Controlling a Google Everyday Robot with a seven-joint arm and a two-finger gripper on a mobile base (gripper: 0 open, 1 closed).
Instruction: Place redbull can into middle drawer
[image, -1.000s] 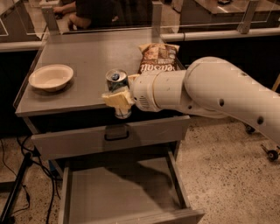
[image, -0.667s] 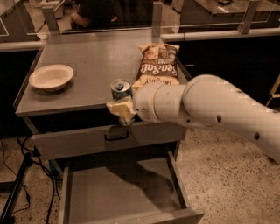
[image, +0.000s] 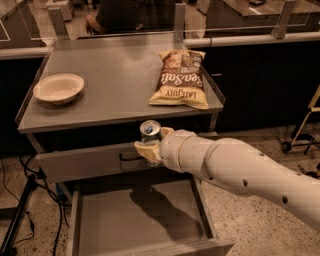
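My gripper (image: 151, 145) is shut on the redbull can (image: 150, 131), of which only the silver top and a bit of blue show above the tan fingers (image: 145, 151). I hold the can upright in front of the closed upper drawer's front panel (image: 85, 162), just off the counter's front edge. The middle drawer (image: 142, 220) is pulled open below, grey with a bare floor. The can hangs above its back part. My white arm reaches in from the right.
On the grey counter (image: 110, 85) lie a chip bag (image: 181, 78) at the right and a cream bowl (image: 58, 88) at the left. Black cables and a stand leg (image: 17, 220) are at the lower left. A person sits beyond the counter.
My gripper has carried the can off the counter's front edge, down and toward me, so it now hangs in front of the upper drawer over the open drawer.
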